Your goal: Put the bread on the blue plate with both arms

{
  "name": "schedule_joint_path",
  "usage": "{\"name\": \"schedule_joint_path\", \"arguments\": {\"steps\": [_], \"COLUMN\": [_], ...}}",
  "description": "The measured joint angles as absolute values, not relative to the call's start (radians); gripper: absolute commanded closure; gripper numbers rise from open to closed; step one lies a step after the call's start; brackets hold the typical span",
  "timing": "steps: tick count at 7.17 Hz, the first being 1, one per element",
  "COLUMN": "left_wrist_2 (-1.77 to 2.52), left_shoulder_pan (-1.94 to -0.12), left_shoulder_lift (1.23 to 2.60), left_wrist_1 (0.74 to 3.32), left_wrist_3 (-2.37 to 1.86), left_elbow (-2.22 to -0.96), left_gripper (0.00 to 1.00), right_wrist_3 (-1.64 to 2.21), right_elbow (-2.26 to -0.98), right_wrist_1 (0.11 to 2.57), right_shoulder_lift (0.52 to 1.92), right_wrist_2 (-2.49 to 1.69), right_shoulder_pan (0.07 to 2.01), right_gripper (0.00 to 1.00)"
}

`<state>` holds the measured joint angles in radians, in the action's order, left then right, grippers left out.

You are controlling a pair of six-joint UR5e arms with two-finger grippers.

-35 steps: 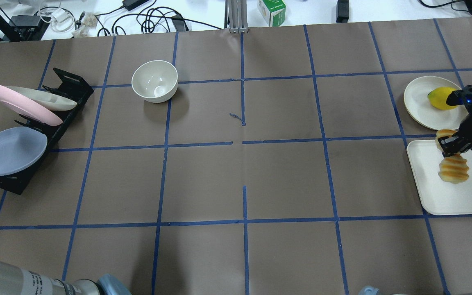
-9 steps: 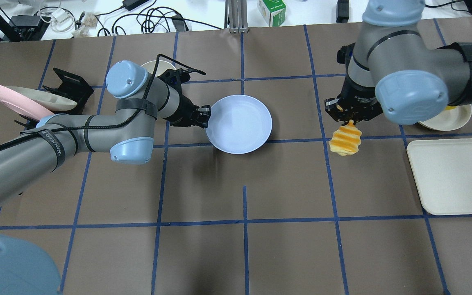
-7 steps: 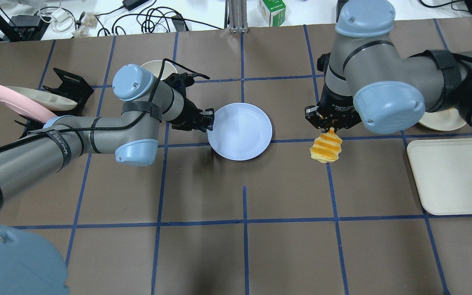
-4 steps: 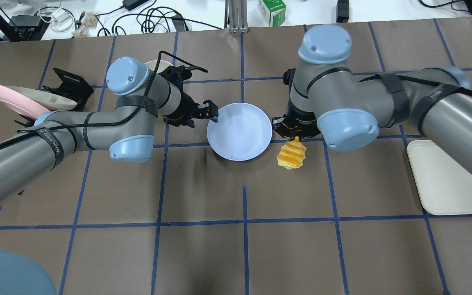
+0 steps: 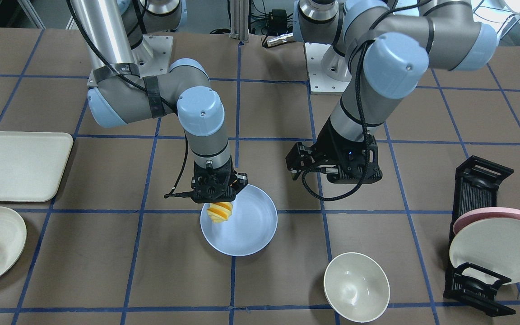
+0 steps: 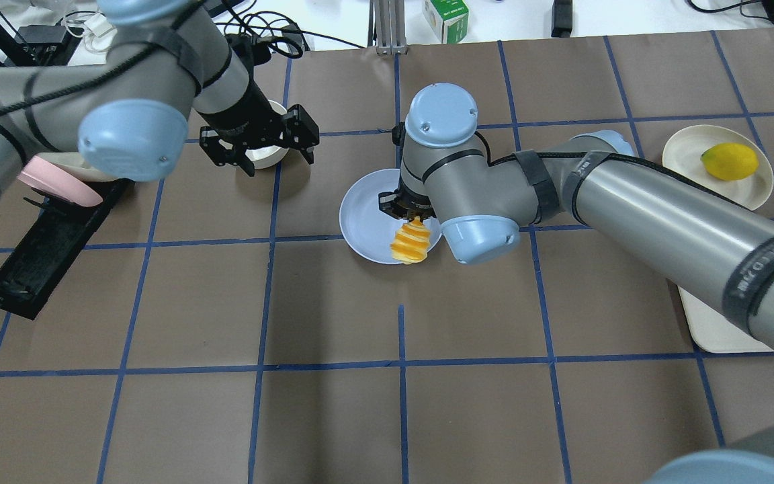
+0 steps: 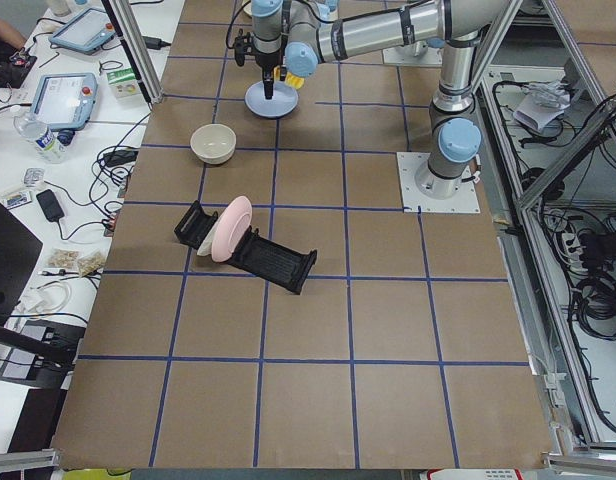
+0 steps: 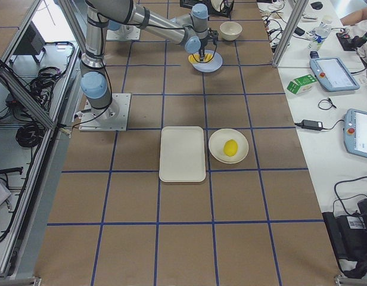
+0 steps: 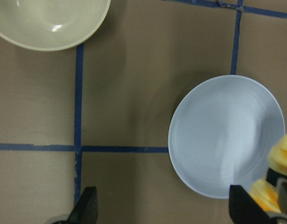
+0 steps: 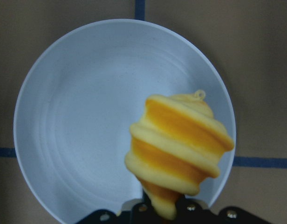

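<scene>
The blue plate (image 6: pixel 364 214) lies flat on the table near the centre. My right gripper (image 6: pixel 415 216) is shut on the top end of the bread (image 6: pixel 410 243), which hangs down over the plate's edge nearest that arm. The right wrist view shows the bread (image 10: pixel 178 149) above the plate (image 10: pixel 87 116). In the front view the bread (image 5: pixel 220 212) hangs below the right gripper (image 5: pixel 215 198) over the plate (image 5: pixel 246 230). My left gripper (image 6: pixel 259 144) is open and empty, raised, away from the plate; its fingers (image 9: pixel 86 207) stand wide apart.
A cream bowl (image 5: pixel 356 286) stands near the left gripper. A black rack (image 5: pixel 476 189) holds a pink plate (image 5: pixel 499 216) and a cream plate (image 5: pixel 494 253). A lemon (image 6: pixel 729 161) lies on a cream plate (image 6: pixel 686 158). A cream tray (image 5: pixel 16 164) is on the right arm's side.
The left gripper set the plate on the table, let go, opened and drew back toward the bowl. The right gripper carried the bread from the tray to over the plate.
</scene>
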<state>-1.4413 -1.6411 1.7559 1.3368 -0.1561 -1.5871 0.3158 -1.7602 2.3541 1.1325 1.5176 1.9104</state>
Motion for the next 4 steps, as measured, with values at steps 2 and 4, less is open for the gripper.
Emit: {"name": "schedule_joint_path", "arguments": {"steps": [2, 4], "left_wrist_2": [-1.492, -1.541], "left_shoulder_pan": [-1.648, -1.650], "left_shoulder_lift": [1.686, 1.638], "left_wrist_1": [1.469, 1.553], "left_wrist_3": [-0.149, -0.137], "left_elbow": [-1.521, -1.520], "left_gripper": [0.00, 0.00], "right_wrist_3": [0.333, 0.350], "right_elbow": [-1.740, -1.765], "right_wrist_1": [2.444, 2.545], "right_shoulder_lift": [1.093, 1.068], "right_wrist_2": [1.514, 1.512], "right_shoulder_pan": [1.922, 1.923], "right_gripper": [0.00, 0.00]}}
